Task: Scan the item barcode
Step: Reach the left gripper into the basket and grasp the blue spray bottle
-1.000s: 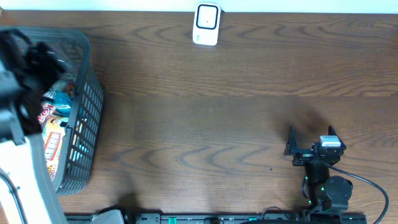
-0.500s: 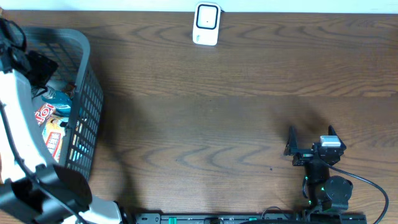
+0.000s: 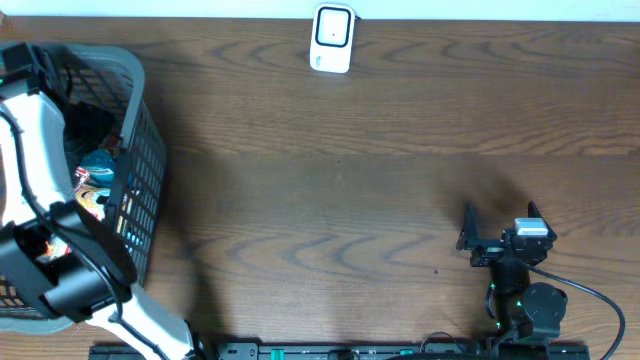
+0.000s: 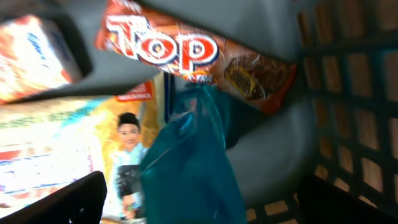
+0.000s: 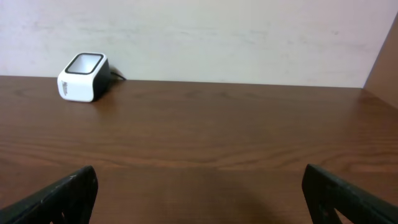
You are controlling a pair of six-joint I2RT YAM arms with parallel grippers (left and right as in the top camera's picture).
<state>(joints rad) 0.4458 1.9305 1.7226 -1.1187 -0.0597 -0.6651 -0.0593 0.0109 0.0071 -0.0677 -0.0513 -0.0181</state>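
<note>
1. At 9 o'clock on the wooden table (image 3: 350, 200), a grey mesh basket (image 3: 145, 175) holding a heap of snack packets (image 3: 95, 165), the goods for scanning.
2. Reaching into that basket from the 7 o'clock corner, the white left arm (image 3: 30, 150).
3. In the left wrist view, the left gripper (image 4: 199, 196) spread wide above the heap, with dark fingertips (image 4: 68, 202) at 8 and 4 o'clock of the frame. Gripping nothing. Cannot tell whether any packet is touched.
4. Between those tips, a teal packet (image 4: 186, 168).
5. At 12 o'clock above it, a brown "Top" wrapper (image 4: 186, 53), slanting down toward 3 o'clock.
6. At 9 o'clock, a yellow packet (image 4: 127, 146) with a man's portrait. At 10 o'clock, a blurred orange packet (image 4: 31, 56).
7. At 12 o'clock on the far table edge, the white barcode scanner (image 3: 332, 38), dark window facing up, well apart from the basket.
8. At 5 o'clock, near the front edge, the right gripper (image 3: 500, 222) over bare wood, jaws at full spread, empty.
</note>
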